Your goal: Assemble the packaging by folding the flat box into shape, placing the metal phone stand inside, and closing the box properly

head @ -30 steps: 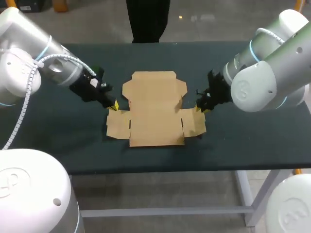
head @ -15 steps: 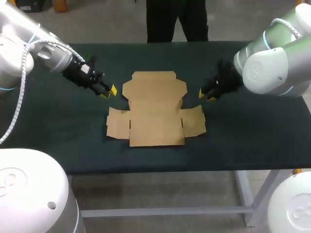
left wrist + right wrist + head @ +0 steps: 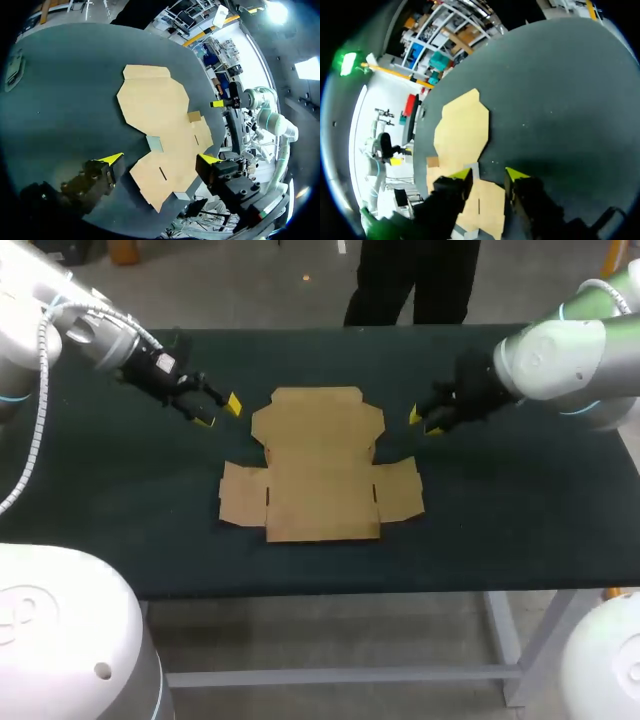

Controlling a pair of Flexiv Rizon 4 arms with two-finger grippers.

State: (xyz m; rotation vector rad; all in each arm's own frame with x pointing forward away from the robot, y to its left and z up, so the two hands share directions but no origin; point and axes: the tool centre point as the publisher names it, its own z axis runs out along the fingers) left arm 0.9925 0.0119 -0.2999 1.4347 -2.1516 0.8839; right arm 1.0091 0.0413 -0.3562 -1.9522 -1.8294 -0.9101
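The flat brown cardboard box lies unfolded in the middle of the dark table, with its side flaps down flat. My left gripper hovers off the box's far left corner, open wide and holding nothing. My right gripper hangs off the far right corner, its fingers partly apart with nothing between them. In the left wrist view the box lies ahead of the open gripper, and my other arm's yellow tip shows beyond it. In the right wrist view the box lies ahead of the gripper.
The dark green table stretches well past the box on both sides. Its front edge runs a short way in front of the box's near flap. Both arms come in over the far corners.
Both grippers have left the box's side flaps and drawn back toward the table's far side. The left one went from shut to wide open and the right one opened further. The box did not move.
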